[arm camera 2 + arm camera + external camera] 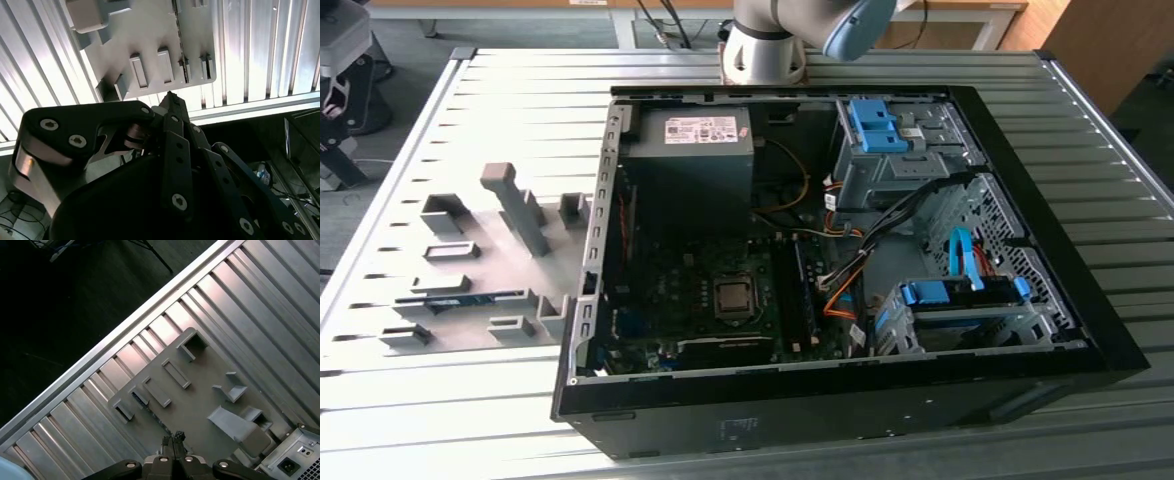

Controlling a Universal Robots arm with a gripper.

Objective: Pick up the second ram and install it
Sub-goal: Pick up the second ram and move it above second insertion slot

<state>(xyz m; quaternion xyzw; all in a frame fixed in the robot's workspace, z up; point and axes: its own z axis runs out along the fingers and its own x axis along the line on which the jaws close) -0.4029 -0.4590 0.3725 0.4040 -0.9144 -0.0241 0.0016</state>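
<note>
The second ram (454, 299) is a thin blue-green stick standing on edge in a holder of the grey fixture plate (480, 275), at the exterior view's left of the open computer case (854, 250). In the first wrist view it is a dark sliver (136, 396) between the plate's holders. In the second wrist view it is a thin dark line (181, 67). My gripper (172, 436) hangs well above the plate with its fingertips (170, 98) pressed together, shut on nothing. The motherboard's ram slots (787, 290) lie in the middle of the case.
The case lies on its side on a ribbed metal table (494, 110), with the power supply (694, 150) at the back and blue drive-bay latches (878, 125) at the exterior view's right. Tall grey blocks (520, 205) rise from the fixture plate. The arm's base (767, 45) stands behind the case.
</note>
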